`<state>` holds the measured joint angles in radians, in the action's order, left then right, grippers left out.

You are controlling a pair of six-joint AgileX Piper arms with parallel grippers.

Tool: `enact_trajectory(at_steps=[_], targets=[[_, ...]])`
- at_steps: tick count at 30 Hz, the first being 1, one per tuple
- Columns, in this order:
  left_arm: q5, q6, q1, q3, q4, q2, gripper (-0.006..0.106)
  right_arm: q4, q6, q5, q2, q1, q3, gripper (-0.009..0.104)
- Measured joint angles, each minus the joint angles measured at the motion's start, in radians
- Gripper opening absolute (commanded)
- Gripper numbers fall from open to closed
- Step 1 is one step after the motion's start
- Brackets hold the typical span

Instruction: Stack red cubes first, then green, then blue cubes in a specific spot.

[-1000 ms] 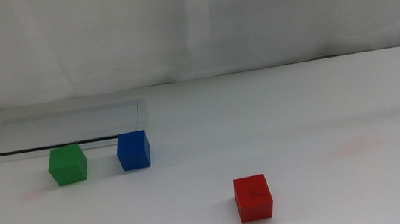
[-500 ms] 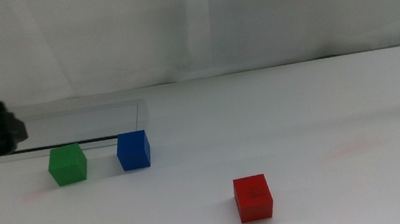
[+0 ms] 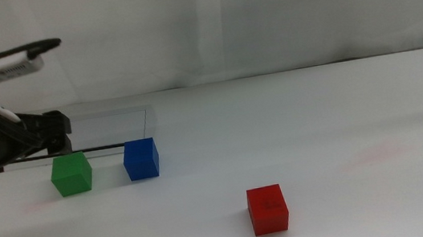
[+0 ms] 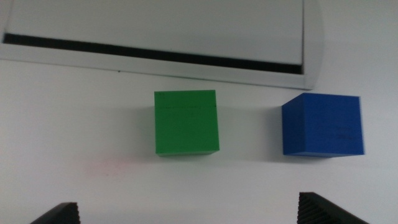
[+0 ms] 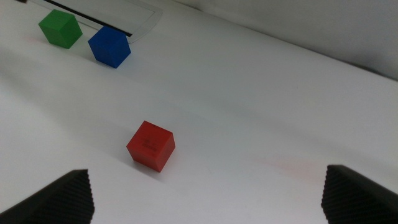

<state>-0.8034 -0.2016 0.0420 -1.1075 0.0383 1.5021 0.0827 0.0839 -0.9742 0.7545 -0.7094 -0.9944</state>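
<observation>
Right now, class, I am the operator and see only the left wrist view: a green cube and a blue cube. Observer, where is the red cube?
Observer: The red cube sits alone on the table. In the middle view it is nearer the camera than the blue cube and to its right.
Operator: My left tool is open near the green cube. Is anything stacked?
Observer: No, the red cube has nothing on it or touching it.
Operator: Where is the right tool?
Observer: The right tool waits at the middle view's right edge, open and holding nothing.
</observation>
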Motion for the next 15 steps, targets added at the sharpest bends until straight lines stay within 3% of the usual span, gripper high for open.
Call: enact_trajectory(at_steps=[15], targets=[[0.072,0.0,0.012,-0.043,0.047,0.233,0.087,0.0,0.0,0.0,0.0,0.0,0.0,0.102]])
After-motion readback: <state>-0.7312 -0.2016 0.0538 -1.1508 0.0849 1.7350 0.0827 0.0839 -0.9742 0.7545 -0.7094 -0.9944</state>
